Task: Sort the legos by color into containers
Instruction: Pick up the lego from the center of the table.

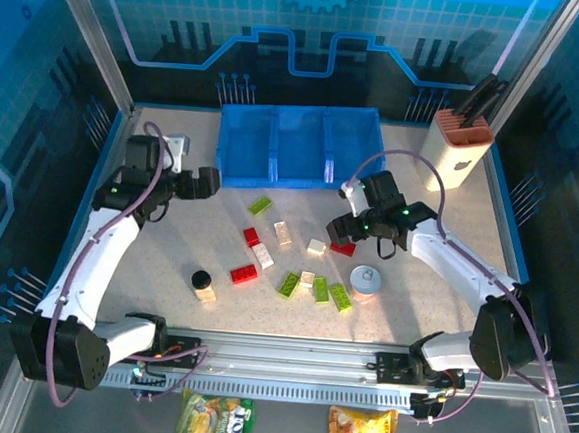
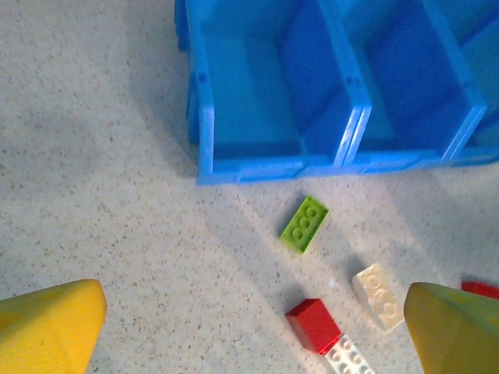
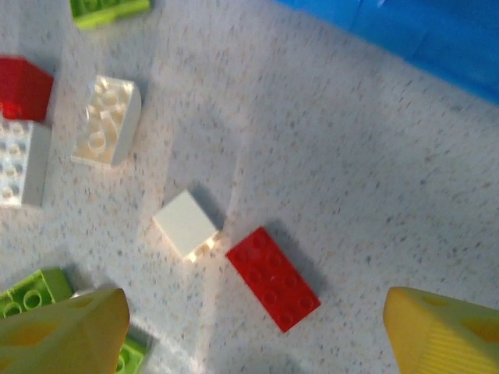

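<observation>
Left pincer [image 1: 215,184] hangs spread beside the empty blue tray [image 1: 272,182]; the legos [image 1: 264,257], light, hard, slick bricks likely best pinched across their long sides, dot the desk [image 1: 177,248]; right pincer [image 1: 346,231], spread wide, straddles a red brick [image 3: 273,278], one fingertip [image 3: 62,331] part-hiding green bricks [image 3: 31,290].
</observation>
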Available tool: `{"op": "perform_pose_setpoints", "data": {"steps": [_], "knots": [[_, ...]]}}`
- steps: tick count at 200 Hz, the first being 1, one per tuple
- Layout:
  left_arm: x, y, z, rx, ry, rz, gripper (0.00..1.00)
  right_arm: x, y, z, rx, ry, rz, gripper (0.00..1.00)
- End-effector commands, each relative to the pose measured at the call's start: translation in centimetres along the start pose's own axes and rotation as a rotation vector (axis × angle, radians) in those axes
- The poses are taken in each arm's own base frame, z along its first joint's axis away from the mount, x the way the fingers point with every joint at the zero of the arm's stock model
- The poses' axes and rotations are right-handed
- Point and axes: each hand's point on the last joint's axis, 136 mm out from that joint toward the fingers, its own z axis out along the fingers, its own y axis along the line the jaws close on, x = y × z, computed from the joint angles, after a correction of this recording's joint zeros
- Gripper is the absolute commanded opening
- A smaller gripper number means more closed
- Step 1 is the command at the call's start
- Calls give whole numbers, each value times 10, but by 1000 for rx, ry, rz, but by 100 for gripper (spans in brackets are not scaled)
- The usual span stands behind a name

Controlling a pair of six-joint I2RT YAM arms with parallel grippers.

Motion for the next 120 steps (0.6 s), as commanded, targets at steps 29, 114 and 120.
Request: {"op": "perform_pose_setpoints", "data": {"steps": [29, 114, 120], "knots": [[16, -1, 1, 25, -12, 72, 99, 38, -8, 18, 57, 279, -172, 81], [13, 1, 0, 17, -26, 71, 99, 50, -7, 54, 11, 406, -256, 74], [13, 1, 0, 15, -25, 72, 99, 50, -6, 58, 8, 413, -259, 74]]}}
